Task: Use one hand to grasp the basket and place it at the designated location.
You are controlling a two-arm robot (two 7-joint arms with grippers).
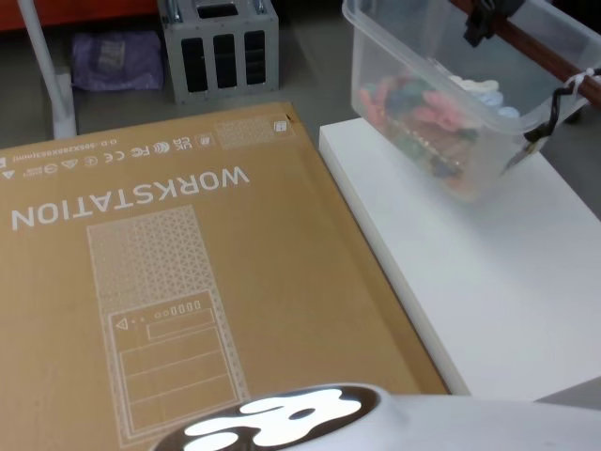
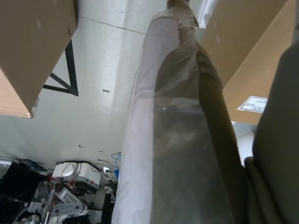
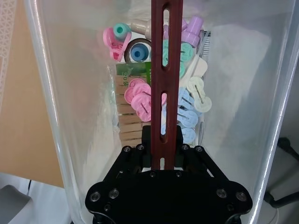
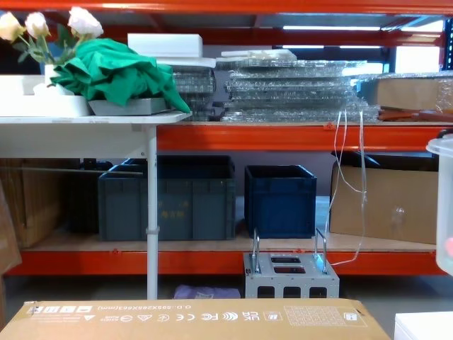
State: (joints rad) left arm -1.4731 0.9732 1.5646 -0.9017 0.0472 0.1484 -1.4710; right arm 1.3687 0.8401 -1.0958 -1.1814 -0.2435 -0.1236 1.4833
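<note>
While right hand (image 3: 167, 140) seemingly holds basket (image 1: 413, 66), cardboard box (image 1: 188, 263) flanks white table (image 1: 488, 282).

orange rack (image 4: 283, 136) | dark blue crates (image 4: 279, 200) beneath | white table (image 4: 85, 131) left | grey floor (image 1: 310, 56)

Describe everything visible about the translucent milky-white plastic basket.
The translucent milky-white plastic basket is a smooth-walled tub with a thick rolled rim, open-topped. It hangs tilted above the white tabletop, beside the brown cardboard box, apparently lifted clear. Pastel plastic pieces and tan clips lie heaped at its low end. The right gripper holds it, a dark red slotted handle running across the top.
</note>
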